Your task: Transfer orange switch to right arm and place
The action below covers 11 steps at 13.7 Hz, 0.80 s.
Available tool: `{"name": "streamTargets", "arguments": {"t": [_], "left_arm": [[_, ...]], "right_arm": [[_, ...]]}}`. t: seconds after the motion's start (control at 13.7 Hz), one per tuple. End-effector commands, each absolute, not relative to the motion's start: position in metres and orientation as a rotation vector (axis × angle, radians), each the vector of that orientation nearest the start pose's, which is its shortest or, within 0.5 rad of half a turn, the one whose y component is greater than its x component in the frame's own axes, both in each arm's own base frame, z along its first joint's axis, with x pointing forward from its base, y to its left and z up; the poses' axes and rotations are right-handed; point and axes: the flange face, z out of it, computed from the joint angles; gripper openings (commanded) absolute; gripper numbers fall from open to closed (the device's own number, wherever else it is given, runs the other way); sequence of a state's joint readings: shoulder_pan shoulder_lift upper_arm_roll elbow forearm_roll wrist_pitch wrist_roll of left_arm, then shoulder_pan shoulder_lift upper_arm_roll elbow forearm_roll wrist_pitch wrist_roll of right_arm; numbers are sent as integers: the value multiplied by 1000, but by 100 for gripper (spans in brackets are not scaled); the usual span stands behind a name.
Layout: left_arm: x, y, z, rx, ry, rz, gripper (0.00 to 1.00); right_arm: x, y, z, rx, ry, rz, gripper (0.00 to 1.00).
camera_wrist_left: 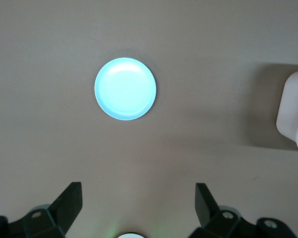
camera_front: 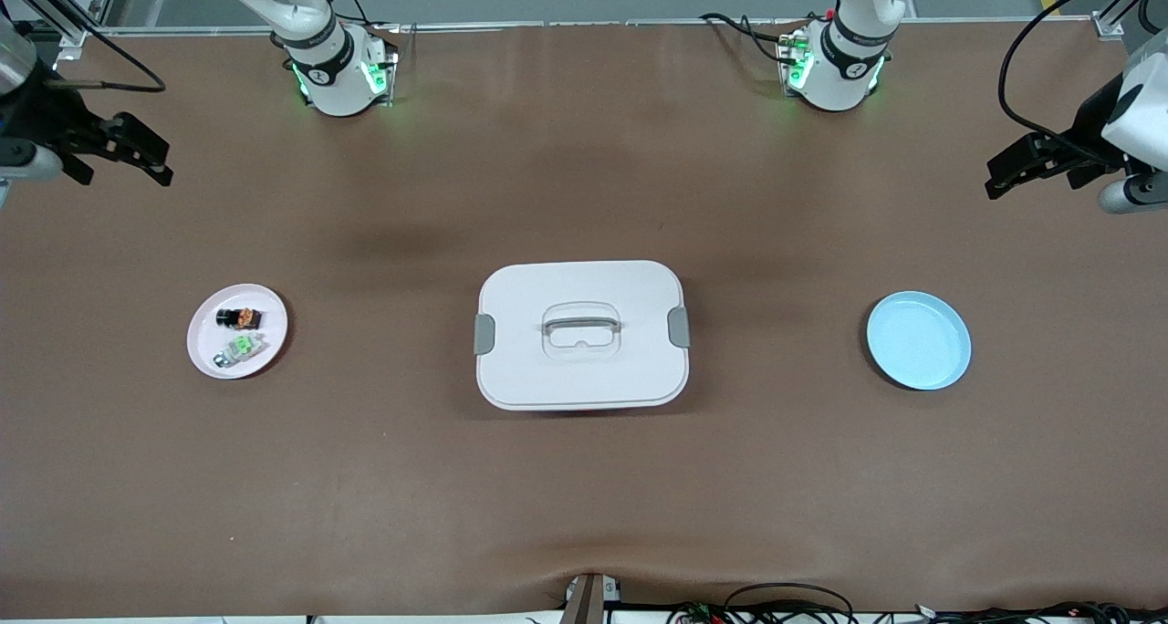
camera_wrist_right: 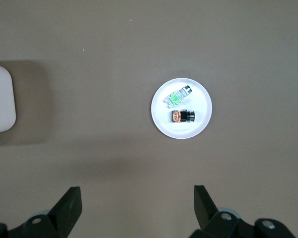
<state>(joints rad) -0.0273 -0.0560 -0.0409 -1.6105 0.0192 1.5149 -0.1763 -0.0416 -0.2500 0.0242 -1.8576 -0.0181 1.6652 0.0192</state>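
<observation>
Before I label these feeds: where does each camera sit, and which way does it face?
Front view: high across the table, facing both bases; shows the right gripper and the left gripper, both raised and open.
Left wrist view: looks down past its own fingers at the blue plate.
Right wrist view: looks down at the white plate holding the orange switch.
Both wrist views catch the box.

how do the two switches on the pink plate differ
The orange switch has a black body with an orange top; the green switch is whitish with a green top. The orange one lies farther from the front camera, the green one nearer. Both are small blocky parts lying apart on the pink plate, untouched by either pincer.
</observation>
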Motion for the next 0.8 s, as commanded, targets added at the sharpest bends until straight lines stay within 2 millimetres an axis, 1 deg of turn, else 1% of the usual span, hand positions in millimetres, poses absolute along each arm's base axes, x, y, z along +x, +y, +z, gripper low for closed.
{"name": "streamTargets", "arguments": {"t": [0.0, 0.07, 0.22, 0.37, 0.58, 0.73], "left_arm": [[526, -35, 644, -3124, -142, 48, 100], [526, -34, 644, -3123, -145, 48, 100], [529, -34, 648, -3118, -150, 33, 100], [529, -34, 648, -3112, -148, 29, 100], [530, -33, 650, -3113, -153, 22, 100], [530, -36, 650, -3112, -144, 22, 100]], "right_arm": [[477, -21, 637, -3144, 123, -113, 100], [479, -21, 653, -3142, 128, -164, 100], [481, -18, 677, -3141, 116, -217, 100], [485, -17, 688, -3137, 106, -256, 100], [490, -21, 676, -3142, 128, -167, 100], [490, -25, 673, -3142, 140, -152, 100]]}}
